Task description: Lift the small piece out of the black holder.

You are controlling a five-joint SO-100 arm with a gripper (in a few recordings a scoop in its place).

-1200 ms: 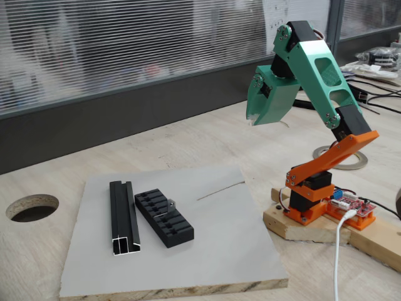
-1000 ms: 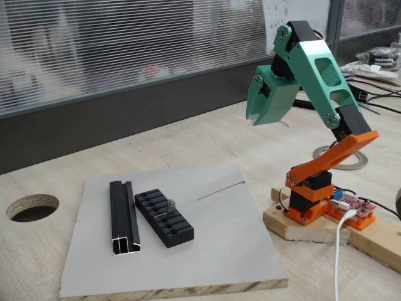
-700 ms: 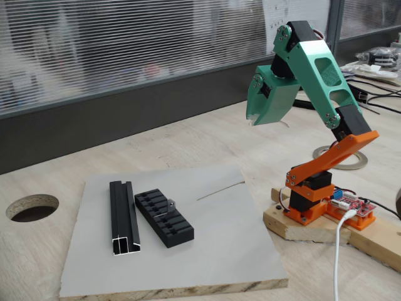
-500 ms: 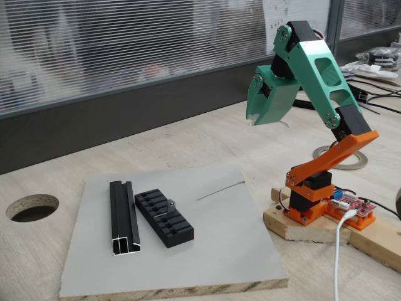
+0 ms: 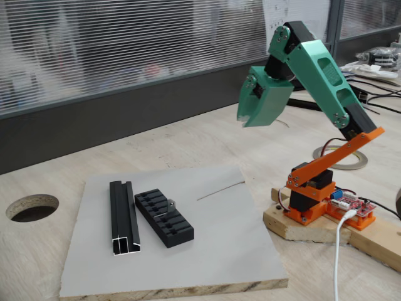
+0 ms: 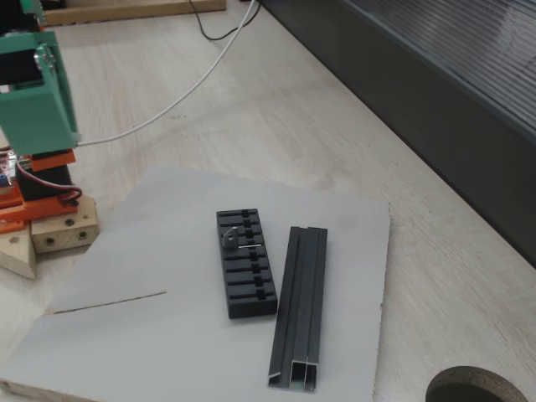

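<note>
Arm leans further toward board than moment ago; end effector (image 5: 245, 119) now shifted left, hanging in air well apart from parts. Whether fingers spread or pressed together: cannot tell. Small piece (image 5: 170, 204) unmoved, seated in slot of black holder (image 5: 164, 217) near its middle; also seen in other fixed view (image 6: 228, 240). Black rail (image 5: 123, 216) just beside holder, at an angle to it, both on grey board (image 5: 213, 238) on table (image 5: 188, 141). Nothing between end effector and holder.
</note>
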